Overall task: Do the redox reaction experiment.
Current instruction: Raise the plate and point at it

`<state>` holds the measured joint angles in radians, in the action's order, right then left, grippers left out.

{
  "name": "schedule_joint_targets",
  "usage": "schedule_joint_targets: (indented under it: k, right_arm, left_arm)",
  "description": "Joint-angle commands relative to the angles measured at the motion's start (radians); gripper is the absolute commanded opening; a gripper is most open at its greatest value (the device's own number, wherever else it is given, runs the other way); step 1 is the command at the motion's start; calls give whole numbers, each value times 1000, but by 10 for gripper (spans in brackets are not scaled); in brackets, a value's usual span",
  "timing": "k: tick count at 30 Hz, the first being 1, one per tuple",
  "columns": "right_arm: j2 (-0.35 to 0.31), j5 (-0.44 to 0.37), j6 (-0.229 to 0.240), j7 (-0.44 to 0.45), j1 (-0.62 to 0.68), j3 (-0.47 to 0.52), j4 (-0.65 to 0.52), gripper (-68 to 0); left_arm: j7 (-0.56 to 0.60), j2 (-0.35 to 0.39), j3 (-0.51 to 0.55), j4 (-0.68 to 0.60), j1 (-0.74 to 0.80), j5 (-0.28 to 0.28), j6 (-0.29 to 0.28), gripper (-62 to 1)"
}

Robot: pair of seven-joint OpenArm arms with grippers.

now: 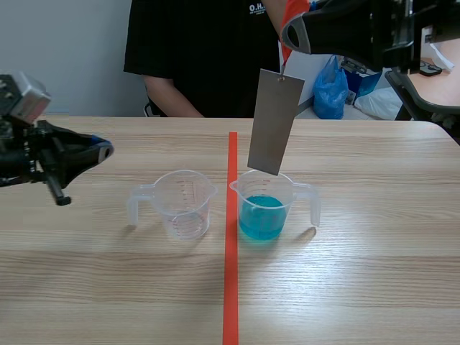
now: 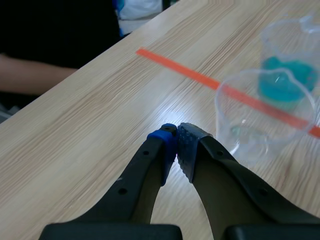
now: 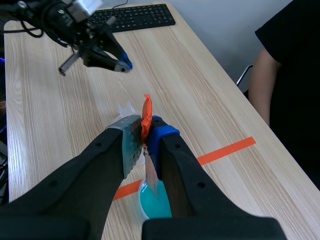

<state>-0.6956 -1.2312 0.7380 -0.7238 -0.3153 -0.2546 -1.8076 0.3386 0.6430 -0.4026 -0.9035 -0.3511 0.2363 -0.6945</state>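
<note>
Right hand (image 3: 144,131) pinches tag (image 3: 146,111), plate (image 1: 274,121) hanging over blue beaker (image 1: 267,208).

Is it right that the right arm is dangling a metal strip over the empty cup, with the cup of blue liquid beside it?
Not quite. In the scene view the right gripper dangles the metal strip over the cup of blue liquid; the empty cup stands beside it.

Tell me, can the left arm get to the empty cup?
Probably yes: the left gripper hangs shut near the empty cup, and nothing stands between them. It would have to open first.
</note>
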Motion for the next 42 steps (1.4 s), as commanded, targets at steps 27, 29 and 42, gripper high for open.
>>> schedule_joint_targets:
  k: [27,29,42]
  right_arm:
    - [-16,-15,8,11,-16,21,-13,-660]
    - [-16,-15,8,11,-16,21,-13,-660]
    - [-16,-15,8,10,-16,21,-13,-660]
  left_arm:
    - [-76,-257,-192,28,-206,6,-2,-568]
    - [-62,-251,-191,45,-206,7,-2,-568]
    - [-18,-278,-191,59,-192,7,-2,-568]
